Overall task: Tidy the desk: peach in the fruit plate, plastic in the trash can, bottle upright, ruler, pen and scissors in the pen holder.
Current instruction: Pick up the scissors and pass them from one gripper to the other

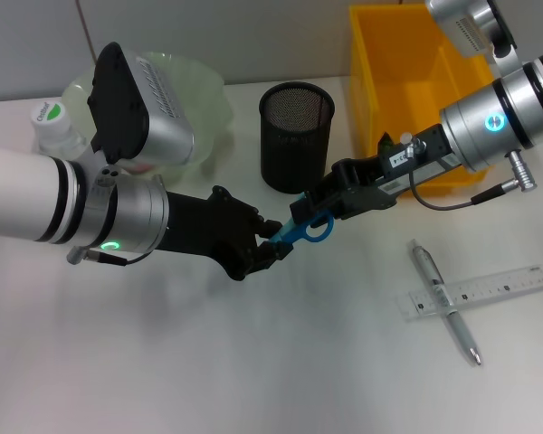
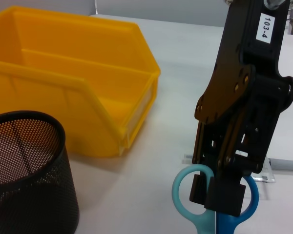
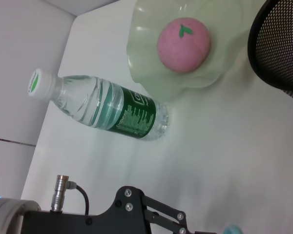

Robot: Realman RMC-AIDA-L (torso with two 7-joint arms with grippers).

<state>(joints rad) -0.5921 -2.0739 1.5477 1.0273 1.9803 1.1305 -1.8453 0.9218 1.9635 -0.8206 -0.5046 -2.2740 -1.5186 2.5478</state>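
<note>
Head view shows both grippers meeting at the scissors point(image 1: 306, 230), just in front of the pen holder point(image 1: 296, 136): the right gripper point(image 1: 319, 210) is closing on the blue handle loops, the left gripper point(image 1: 273, 240) pinches the blade end. Long axis runs between them, so the holder stands just behind, nearer the right gripper.

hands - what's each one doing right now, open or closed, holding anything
Left hand: closed on the blade end of the scissors.
Right hand: closing on the scissors' handle loops, beside the pen holder.
</note>
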